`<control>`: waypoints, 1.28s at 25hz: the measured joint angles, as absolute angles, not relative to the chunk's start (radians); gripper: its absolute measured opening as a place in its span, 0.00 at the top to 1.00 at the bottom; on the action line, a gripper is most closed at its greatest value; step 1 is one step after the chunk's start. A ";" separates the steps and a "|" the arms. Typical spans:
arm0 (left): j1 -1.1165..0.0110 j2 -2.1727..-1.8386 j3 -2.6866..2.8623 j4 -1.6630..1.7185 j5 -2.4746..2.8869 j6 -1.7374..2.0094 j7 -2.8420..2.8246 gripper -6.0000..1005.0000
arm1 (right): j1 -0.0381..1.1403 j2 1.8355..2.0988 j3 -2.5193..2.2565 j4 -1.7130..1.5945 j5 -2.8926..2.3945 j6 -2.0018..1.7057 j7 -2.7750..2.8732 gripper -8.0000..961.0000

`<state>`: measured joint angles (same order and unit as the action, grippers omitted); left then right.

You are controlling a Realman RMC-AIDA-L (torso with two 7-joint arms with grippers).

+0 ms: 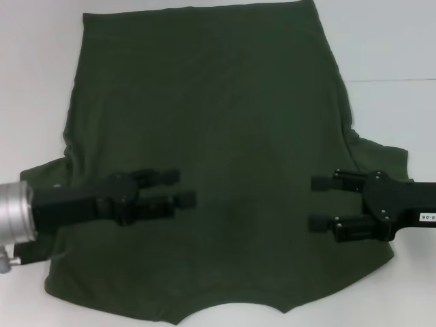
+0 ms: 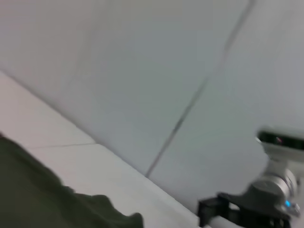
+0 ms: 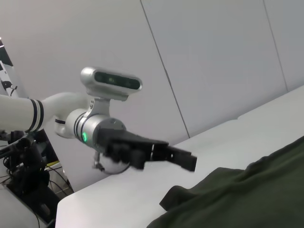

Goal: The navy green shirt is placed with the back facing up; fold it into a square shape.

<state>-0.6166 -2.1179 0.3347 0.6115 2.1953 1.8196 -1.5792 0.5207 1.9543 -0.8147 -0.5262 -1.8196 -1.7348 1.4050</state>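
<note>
A: Left hand (image 1: 182, 188) first?
B: Over the shirt's left part, near its left sleeve, fingers pointing toward the middle. The two fingers are spread apart, nothing between them. Can't tell from the head view if it touches the cloth or hangs just above it.

A: Right hand (image 1: 319, 202)?
B: Mirror of it. Over the shirt's right part, beside the right sleeve, fingers pointing inward toward the left hand. Fingers spread wide, nothing pinched. Contact with the cloth unclear too.

A: And the navy green shirt (image 1: 225, 122)?
B: Spread flat on the white counter (image 1: 395, 48), plain side up, no print showing. Collar end lies at the robot's edge, hem at the far edge. Both short sleeves stick out to the sides, bunched and wrinkled. The body looks unfolded; both hands sit over its near half, well apart from each other.

A: Wrist views?
B: Right wrist view shows the left hand across the counter, fingers apart, hanging above a rumpled sleeve edge. Left wrist view shows only a bit of green cloth, counter, wall, and the right arm's wrist.

A: Containers?
B: No.
</note>
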 joint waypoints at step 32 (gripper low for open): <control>-0.563 -1.992 0.031 0.887 2.605 1.742 -2.180 0.11 | 0.556 1.967 -0.827 -0.531 -1.827 -1.738 1.404 0.01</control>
<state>-0.5633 -1.9920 0.0307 0.8869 2.6046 1.7421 -2.1798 0.5556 1.9665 -0.8275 -0.5308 -1.8269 -1.7384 1.4035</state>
